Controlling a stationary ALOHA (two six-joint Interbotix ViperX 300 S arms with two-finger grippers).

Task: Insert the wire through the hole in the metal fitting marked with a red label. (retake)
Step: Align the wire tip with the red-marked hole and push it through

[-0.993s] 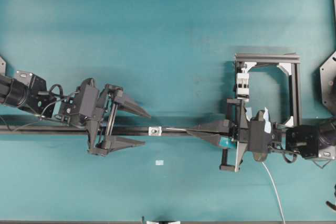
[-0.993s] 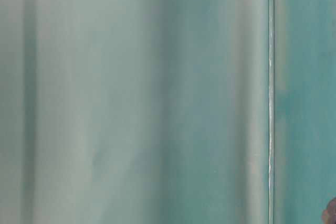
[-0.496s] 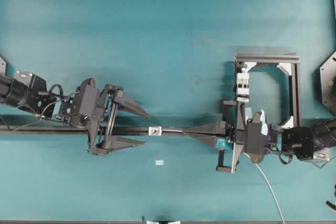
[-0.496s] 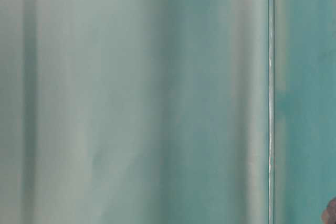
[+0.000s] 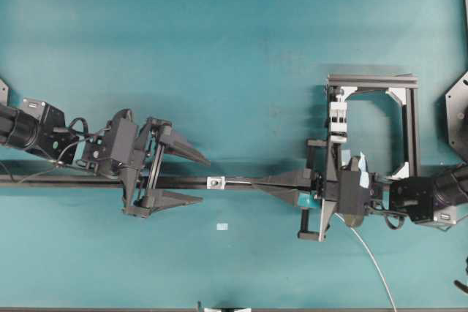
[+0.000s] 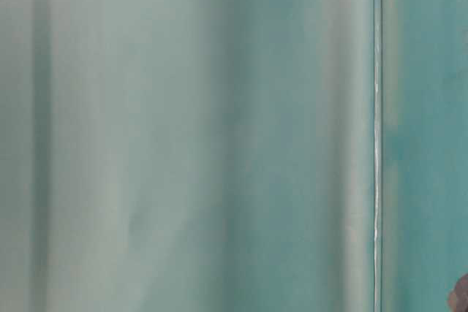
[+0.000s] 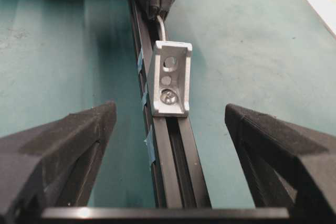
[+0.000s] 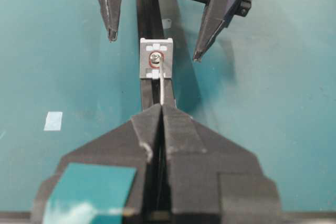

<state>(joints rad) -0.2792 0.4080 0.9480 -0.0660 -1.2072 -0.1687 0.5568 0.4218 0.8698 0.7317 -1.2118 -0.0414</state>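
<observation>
Right claw (image 8: pixel 161 109) pinches wire (image 8: pixel 163 85) at fitting (image 8: pixel 156 59).

Matt silvery metal fitting (image 7: pixel 169 80) on a black rail (image 7: pixel 173 161); matt teal table (image 5: pixel 234 34).

A robotics lab bench: a bare teal work surface (image 5: pixel 219 49) with two black robot arms facing each other along a long black aluminium rail (image 5: pixel 241 182), and a square black extrusion frame (image 5: pixel 373 122) just behind the right arm.
</observation>
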